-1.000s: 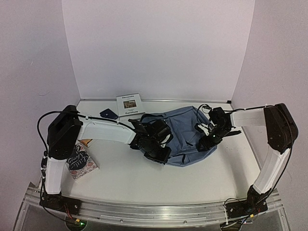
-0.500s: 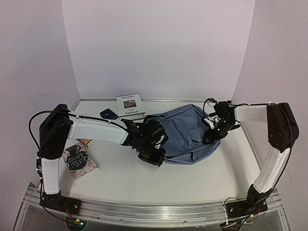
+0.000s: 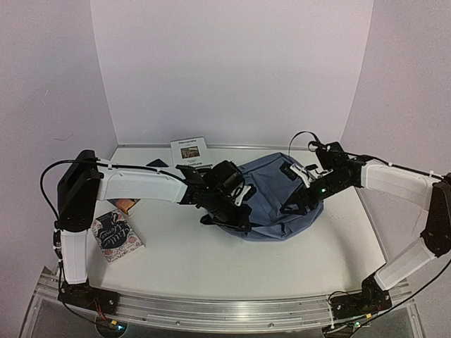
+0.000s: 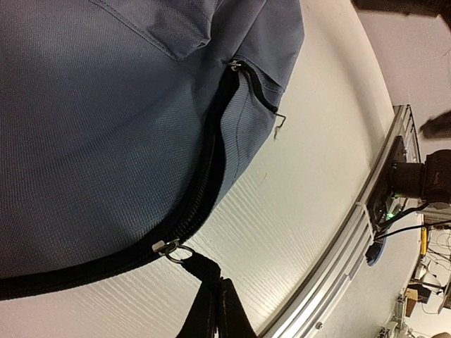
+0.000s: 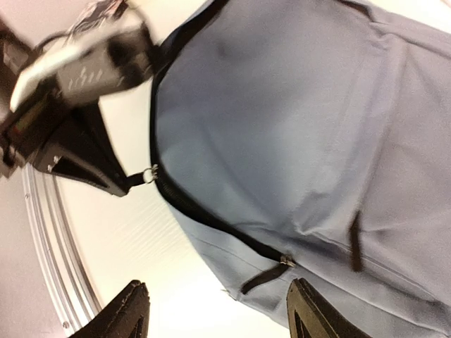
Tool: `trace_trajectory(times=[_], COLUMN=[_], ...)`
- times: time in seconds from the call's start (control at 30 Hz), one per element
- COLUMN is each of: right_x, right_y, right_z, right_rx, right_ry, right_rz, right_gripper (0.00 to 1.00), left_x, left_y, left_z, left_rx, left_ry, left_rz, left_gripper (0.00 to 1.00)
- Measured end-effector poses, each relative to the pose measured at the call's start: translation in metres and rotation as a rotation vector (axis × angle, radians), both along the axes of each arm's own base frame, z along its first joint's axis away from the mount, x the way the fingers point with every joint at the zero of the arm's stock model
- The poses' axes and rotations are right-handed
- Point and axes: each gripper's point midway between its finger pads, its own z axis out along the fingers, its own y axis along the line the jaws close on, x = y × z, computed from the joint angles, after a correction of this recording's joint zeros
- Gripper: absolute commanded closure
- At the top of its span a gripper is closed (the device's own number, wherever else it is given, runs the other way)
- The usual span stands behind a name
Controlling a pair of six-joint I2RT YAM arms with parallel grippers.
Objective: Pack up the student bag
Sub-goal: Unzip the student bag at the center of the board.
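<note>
The student bag (image 3: 271,201) lies slumped on the desk (image 3: 211,260) between your two grippers, its black zipper (image 4: 208,176) running just ahead of your left gripper (image 4: 217,299). That gripper is clamped tight on the zipper pull (image 4: 175,248) (the metal ring sits right at its fingertips). Your right gripper (image 5: 218,320) hangs over the bag's opposite edge, jaws spread wide, holding nothing. Beyond the left gripper sits a white book (image 3: 192,153). A patterned book (image 3: 116,236) lies to the left, near that arm's base.
</note>
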Motion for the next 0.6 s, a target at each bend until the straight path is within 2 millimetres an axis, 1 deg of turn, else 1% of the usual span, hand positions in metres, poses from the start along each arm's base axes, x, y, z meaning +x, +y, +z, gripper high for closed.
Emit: trace_trajectory(times=[0.07, 0.23, 0.33, 0.47, 0.53, 0.6], right_x=[-0.010, -0.023, -0.030, -0.031, -0.030, -0.029], right_y=[0.005, 0.014, 0.029, 0.055, 0.064, 0.068], right_z=[-0.011, -0.035, -0.037, -0.032, -0.038, -0.045], right_rx=[0.008, 0.044, 0.063, 0.080, 0.072, 0.059], right_ry=[0.011, -0.022, -0.068, -0.160, -0.184, -0.188], right_rz=[0.032, 0.077, 0.127, 0.189, 0.204, 0.208], right_gripper=[0.33, 0.31, 0.31, 0.37, 0.38, 0.41], left_x=[0.002, 0.008, 0.012, 0.013, 0.014, 0.015], left_y=[-0.001, -0.003, -0.004, -0.005, -0.005, -0.005], left_z=[0.002, 0.009, 0.012, 0.016, 0.017, 0.019], left_rx=[-0.017, -0.063, -0.083, -0.104, -0.113, -0.123], left_ry=[0.012, 0.041, 0.053, 0.078, 0.086, 0.091], left_rz=[0.000, 0.007, 0.010, 0.014, 0.014, 0.015], left_gripper=[1.00, 1.00, 1.00, 1.00, 1.00, 1.00])
